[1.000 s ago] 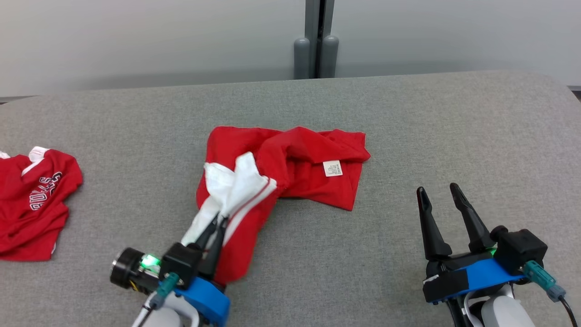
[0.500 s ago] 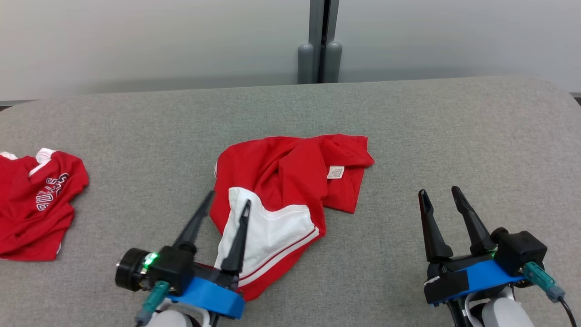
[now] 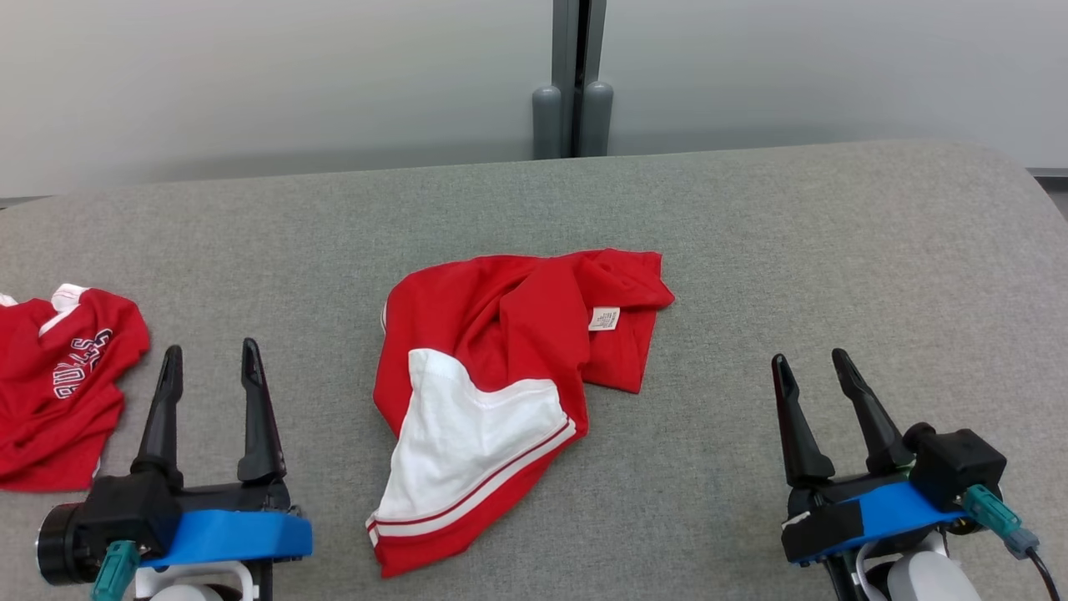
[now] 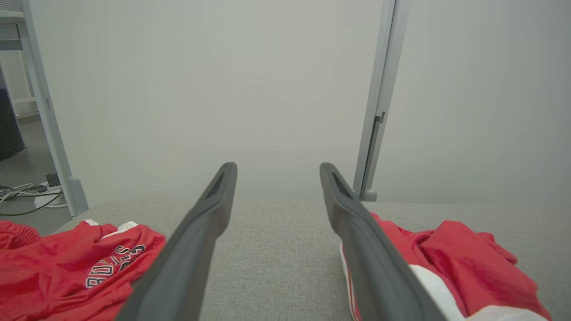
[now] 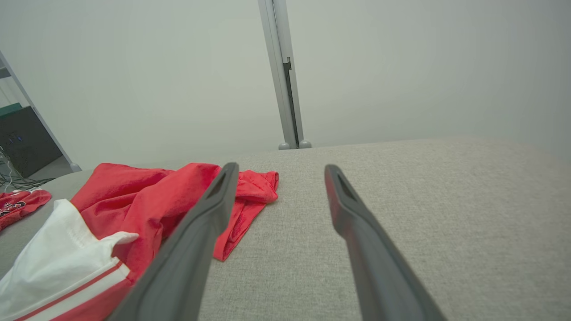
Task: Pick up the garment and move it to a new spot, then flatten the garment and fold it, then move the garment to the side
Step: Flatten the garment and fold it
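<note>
Garment crumpled, label in head view — floor cables in left wrist view

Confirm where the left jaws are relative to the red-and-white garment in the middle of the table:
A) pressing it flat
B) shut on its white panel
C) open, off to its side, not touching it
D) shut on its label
C: the left gripper stands with jaws open over bare table, apart from the garment.

1. Garment: soft red cloth, matt — one panel white cloth.
2. Table: grey woven fabric, rough, matt.
3. Fingers: dark, smooth, matt — plastic by the look.
4. Post: smooth, pale grey, looks like metal.
</note>
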Motion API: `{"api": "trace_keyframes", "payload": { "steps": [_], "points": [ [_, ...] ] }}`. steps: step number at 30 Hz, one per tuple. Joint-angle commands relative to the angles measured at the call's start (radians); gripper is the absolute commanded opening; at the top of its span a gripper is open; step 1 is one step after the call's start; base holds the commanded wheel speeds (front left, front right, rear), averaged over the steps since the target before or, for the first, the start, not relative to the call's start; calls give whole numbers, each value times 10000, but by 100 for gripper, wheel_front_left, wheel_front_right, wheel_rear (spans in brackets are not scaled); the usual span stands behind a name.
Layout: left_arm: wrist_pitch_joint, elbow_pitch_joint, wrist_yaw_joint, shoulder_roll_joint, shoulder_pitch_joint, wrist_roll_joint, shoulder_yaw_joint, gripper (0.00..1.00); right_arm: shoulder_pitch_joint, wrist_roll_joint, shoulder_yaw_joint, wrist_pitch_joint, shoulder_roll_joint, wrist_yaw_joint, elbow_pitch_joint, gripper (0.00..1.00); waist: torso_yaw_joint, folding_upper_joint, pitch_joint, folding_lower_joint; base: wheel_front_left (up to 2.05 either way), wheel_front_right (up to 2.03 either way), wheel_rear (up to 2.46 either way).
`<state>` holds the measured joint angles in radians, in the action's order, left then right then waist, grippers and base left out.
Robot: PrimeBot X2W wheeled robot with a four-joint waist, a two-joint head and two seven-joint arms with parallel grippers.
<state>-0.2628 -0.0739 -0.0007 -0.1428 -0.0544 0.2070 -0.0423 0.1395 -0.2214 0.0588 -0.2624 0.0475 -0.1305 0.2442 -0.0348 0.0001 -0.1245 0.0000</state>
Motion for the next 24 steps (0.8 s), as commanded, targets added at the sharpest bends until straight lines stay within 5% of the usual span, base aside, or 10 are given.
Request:
{"api": "trace_keyframes", "payload": {
  "steps": [1, 11, 24],
  "points": [
    [-29, 19, -105, 134, 144, -134, 165, 100, -36, 62, -47, -38, 55, -5, 47, 100, 18, -1, 8, 0, 0, 0, 0],
    [-29, -84, -513, 638, 235, -597, 785, 100, 1038, 888, 98, -33, 54, -5, 967, 100, 526, -1, -20, 0, 0, 0, 0],
    [-29, -351, -859, 898, -218, -685, 715, 100, 4418, 1640, 622, 331, 744, -3, 4318, 100, 1717, -1, -678, 0, 0, 0, 0]
  ]
}}
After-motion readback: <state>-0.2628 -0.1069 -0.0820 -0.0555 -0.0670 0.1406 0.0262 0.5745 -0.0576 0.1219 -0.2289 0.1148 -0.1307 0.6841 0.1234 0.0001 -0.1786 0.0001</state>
